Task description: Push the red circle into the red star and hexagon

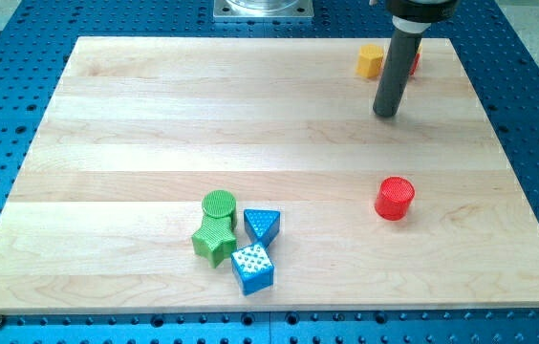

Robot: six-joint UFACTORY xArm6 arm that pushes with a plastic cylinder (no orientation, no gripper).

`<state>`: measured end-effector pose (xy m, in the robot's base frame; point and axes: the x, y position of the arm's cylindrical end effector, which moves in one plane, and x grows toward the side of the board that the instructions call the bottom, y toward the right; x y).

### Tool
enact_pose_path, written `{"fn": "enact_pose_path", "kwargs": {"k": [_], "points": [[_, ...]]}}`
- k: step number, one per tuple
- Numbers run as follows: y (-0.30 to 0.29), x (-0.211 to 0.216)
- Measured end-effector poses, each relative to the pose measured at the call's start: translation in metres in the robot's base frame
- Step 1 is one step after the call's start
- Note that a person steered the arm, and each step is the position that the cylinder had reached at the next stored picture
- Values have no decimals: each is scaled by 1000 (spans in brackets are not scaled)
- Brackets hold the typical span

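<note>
The red circle is a short red cylinder lying at the view's right, below the middle of the board. My tip is the lower end of the dark rod, at the view's upper right, well above the red circle and apart from it. A yellow hexagon block sits at the view's top right, just left of the rod. A red block shows partly behind the rod; its shape is hidden.
A cluster lies at the view's lower middle: a green circle, a green star, a blue triangle and a blue cube. The wooden board rests on a blue perforated table.
</note>
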<state>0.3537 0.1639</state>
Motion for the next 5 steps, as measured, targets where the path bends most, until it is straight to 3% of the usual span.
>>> {"fn": "enact_pose_path", "kwargs": {"k": [1, 2, 3, 4, 5], "points": [[67, 51], [101, 149], [24, 184], [-58, 146], [-94, 65]]}}
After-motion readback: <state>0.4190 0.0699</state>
